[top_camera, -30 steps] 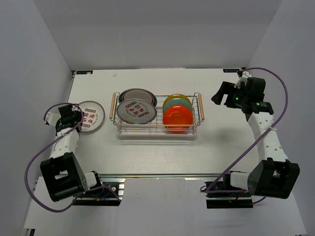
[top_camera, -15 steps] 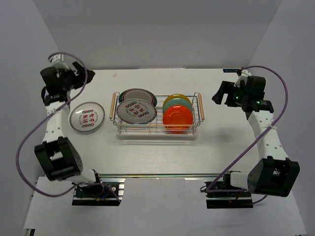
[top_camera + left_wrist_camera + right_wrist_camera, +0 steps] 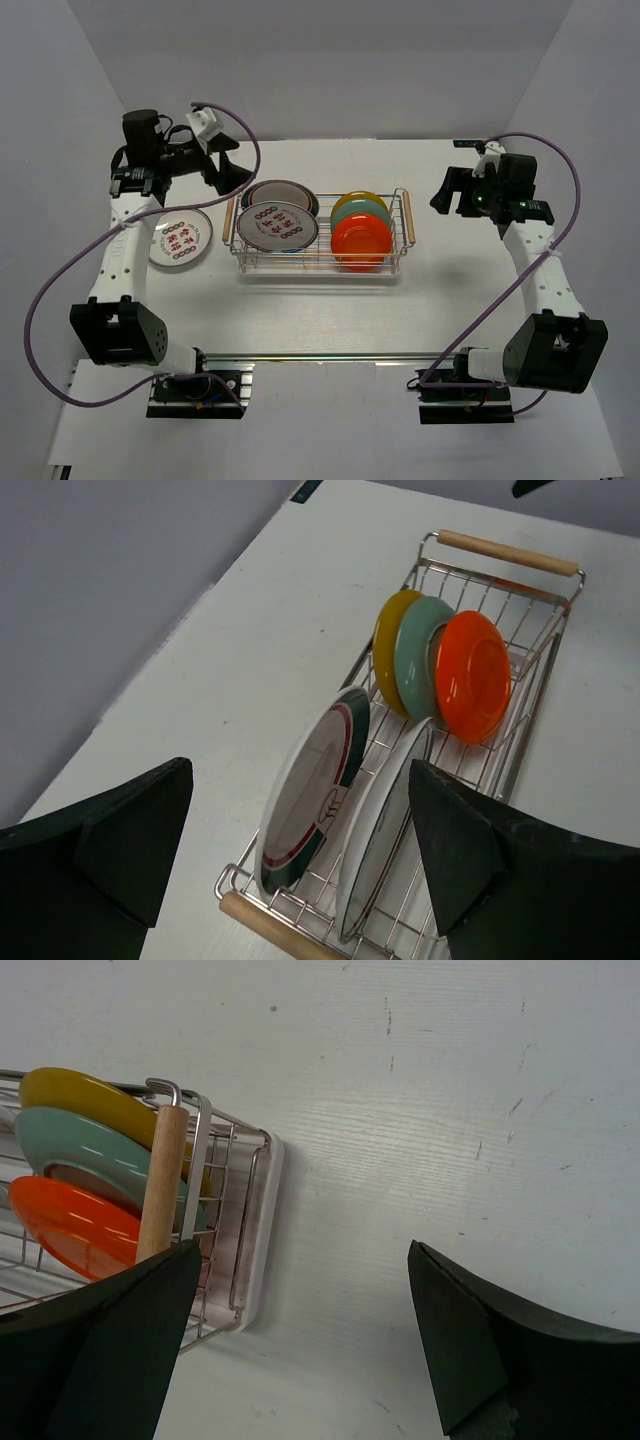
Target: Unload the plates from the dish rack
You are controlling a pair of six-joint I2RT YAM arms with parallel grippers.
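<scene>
While one plate (image 3: 180,238) lies outside — five fill the dish rack (image 3: 408,218).

white table (image 3: 300,310), grey walls (image 3: 340,60)

the white table (image 3: 300,310) carries the dish rack (image 3: 300,263) and one printed plate (image 3: 183,239) (left of it).

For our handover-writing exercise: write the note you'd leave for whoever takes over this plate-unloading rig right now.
Left gripper: open, empty, near the dish rack's left end.
Right gripper: open, empty, off its right end.
Done: one red-marked plate lies on the table, left of the rack.
Left: two large white plates, yellow plate, teal plate, orange plate, all standing in the rack.
</scene>
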